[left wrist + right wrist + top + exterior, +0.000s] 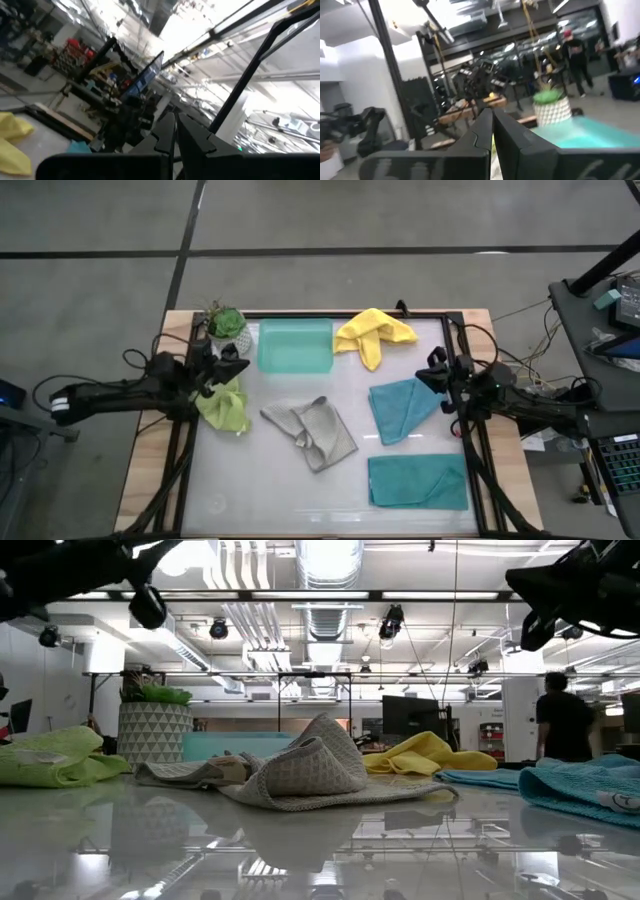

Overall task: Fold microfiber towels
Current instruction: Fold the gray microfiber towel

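Both grippers closed and empty: left gripper (232,364) hovers just above lime green towel (226,406) at the left edge, right gripper (436,375) beside folded teal towel (404,408); grey towel (312,432) lies midway between.

Overhead looks down, low view level, wrists outward

A mint-green plastic tray (295,346) lies flat at the far edge of the desk (280,480). Just beside it, at the far left corner, stands a small potted plant (226,326) in a white patterned pot. Beyond the desk, a person (563,720) in dark clothes stands in the room, near a dark monitor (410,718).
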You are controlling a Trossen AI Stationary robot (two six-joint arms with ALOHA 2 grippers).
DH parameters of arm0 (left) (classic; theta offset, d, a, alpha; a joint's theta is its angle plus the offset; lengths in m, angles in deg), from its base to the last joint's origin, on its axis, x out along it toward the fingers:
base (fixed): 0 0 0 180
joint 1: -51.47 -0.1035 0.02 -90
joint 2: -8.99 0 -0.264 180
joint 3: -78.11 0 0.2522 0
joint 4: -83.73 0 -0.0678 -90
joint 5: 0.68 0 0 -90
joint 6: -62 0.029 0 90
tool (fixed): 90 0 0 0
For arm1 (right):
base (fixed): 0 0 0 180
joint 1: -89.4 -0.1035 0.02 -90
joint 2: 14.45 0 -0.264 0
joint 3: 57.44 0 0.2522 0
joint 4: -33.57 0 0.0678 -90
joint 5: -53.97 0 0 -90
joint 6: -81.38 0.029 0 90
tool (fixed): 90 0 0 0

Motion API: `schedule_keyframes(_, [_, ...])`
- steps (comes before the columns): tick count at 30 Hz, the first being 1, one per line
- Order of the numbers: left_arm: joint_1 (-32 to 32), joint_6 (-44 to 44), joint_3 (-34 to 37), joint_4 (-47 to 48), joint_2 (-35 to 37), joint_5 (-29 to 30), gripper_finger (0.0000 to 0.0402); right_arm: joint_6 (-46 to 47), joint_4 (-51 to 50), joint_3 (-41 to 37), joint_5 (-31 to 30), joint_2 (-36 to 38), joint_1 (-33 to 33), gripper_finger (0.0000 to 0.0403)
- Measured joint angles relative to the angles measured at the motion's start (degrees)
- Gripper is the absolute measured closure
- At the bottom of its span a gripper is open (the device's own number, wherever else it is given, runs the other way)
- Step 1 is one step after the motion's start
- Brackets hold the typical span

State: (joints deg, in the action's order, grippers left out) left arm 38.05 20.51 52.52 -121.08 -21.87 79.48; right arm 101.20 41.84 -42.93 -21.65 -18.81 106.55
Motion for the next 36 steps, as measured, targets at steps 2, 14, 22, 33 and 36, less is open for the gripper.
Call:
schedule_keyframes(2, [0.84, -0.12, -1.99, 0.03, -3.03, -0.13, 0.0395, -1.08, 1.27, 0.00, -0.50, -0.45, 0.02, 0.0394])
schedule_keyframes(14, [6.04, 1.39, -10.32, 0.21, -21.39, -0.28, 0.0396, -8.94, 3.58, 0.95, -3.32, -5.55, 0.01, 0.0394])
schedule_keyframes(22, [10.49, 1.85, -12.77, 0.46, -30.54, 0.36, 0.0396, -12.17, 2.10, 8.38, -3.51, -14.79, 0.00, 0.0394])
schedule_keyframes(33, [10.52, 1.87, -12.53, 0.52, -34.58, 0.50, 0.0396, -13.47, 0.58, 22.02, -1.99, -34.78, -0.02, 0.0350])
schedule_keyframes(36, [10.50, 3.15, -12.15, 0.62, -34.14, 0.50, 0.0396, -13.69, 0.60, 25.82, 0.80, -40.38, -0.02, 0.0319])
